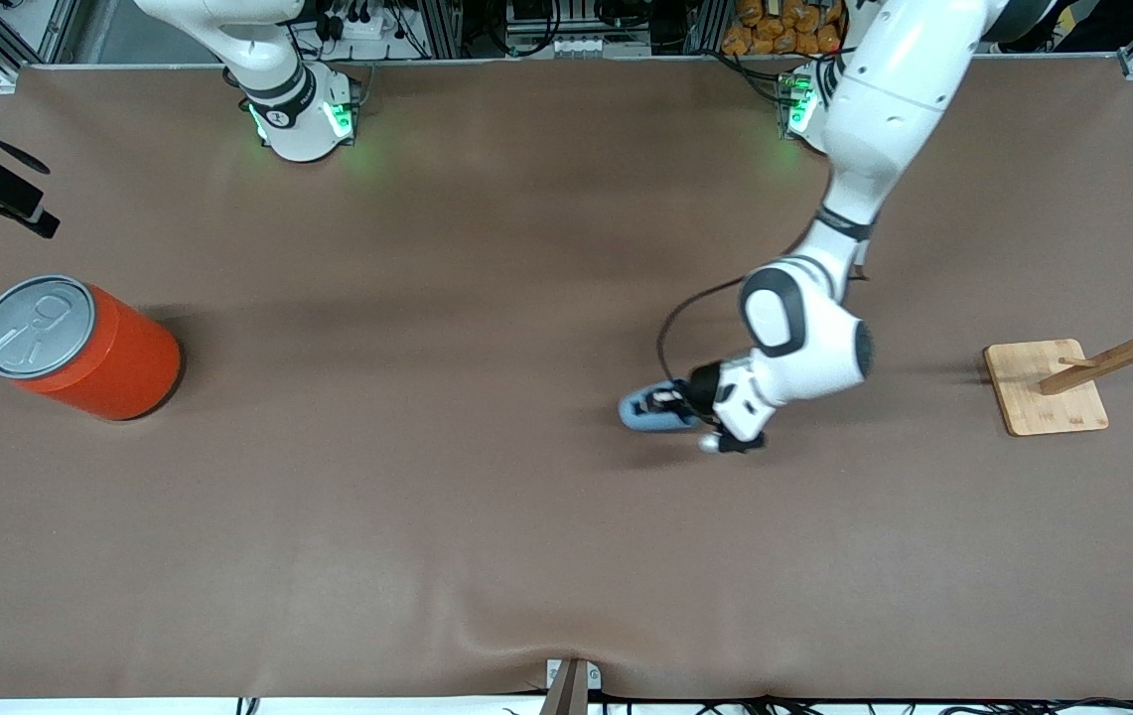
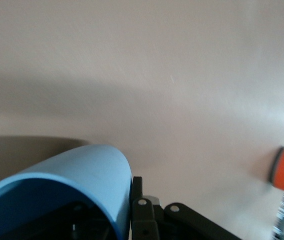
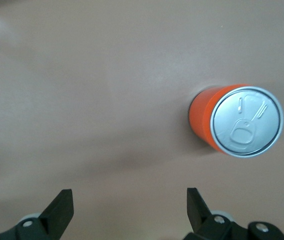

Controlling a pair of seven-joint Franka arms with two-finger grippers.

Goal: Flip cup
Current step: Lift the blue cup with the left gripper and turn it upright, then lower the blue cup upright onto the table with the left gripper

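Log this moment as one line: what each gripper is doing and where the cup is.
left gripper: shut on cup, cup held on its side above table | right gripper: open, waiting above table near orange can

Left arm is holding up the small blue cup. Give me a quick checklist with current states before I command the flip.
1. Left hand shut on the small light-blue tapered plastic cup: ok.
2. One finger inside the cup's mouth, one outside its wall: ok.
3. Cup held on its side above the brown table: ok.
4. Large orange can with grey pull-tab lid standing apart at the right arm's end: ok.
5. Wooden peg stand apart from the cup: ok.
6. Right hand open, waiting above the table: ok.
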